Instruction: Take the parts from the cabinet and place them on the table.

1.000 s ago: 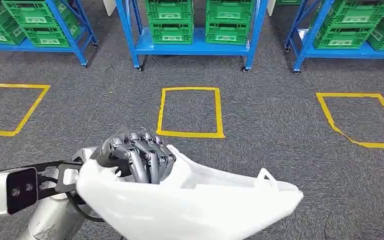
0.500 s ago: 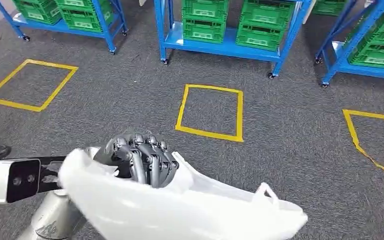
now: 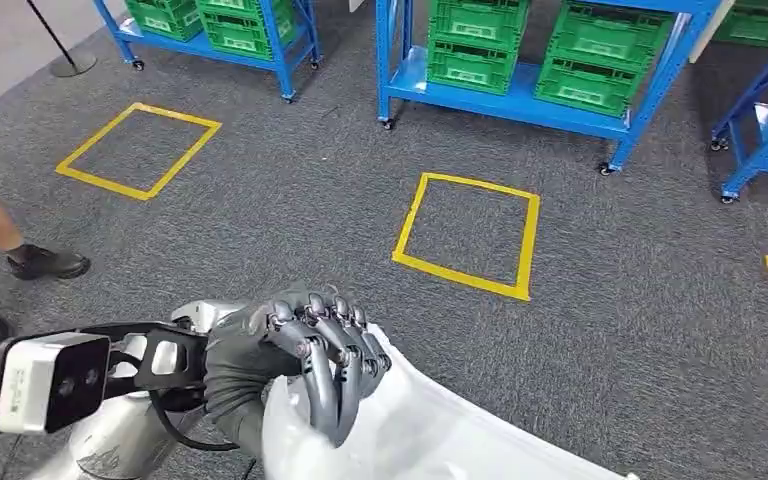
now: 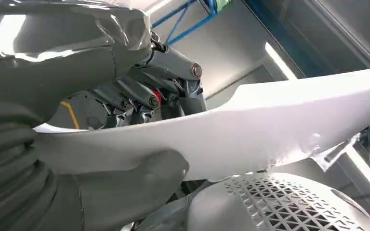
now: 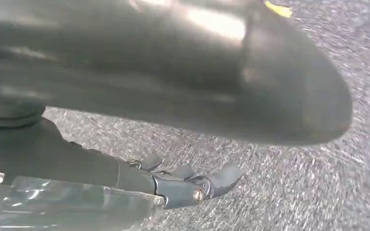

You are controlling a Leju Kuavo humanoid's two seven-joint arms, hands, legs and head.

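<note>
Gripping the white part (image 3: 430, 440), the left hand (image 3: 305, 355) had its fingers curled over the part's upper edge, thumb pressed under it in the left wrist view (image 4: 139, 178). Part sat low in the head view, running from the hand toward 5 o'clock, held above the grey carpet (image 3: 610, 330). Right hand (image 5: 192, 185) hung over the carpet, fingers extended and slightly apart, holding nothing. Blue shelving with green crates (image 3: 520, 55) at 12 o'clock, yellow tape square (image 3: 468, 235) between. A person's legs (image 3: 0, 250) at 9 o'clock.

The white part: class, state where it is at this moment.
In the head view the white part sits low in the middle, gripped at its upper edge by the left hand, carried above the grey carpet, near the yellow taped square.
</note>
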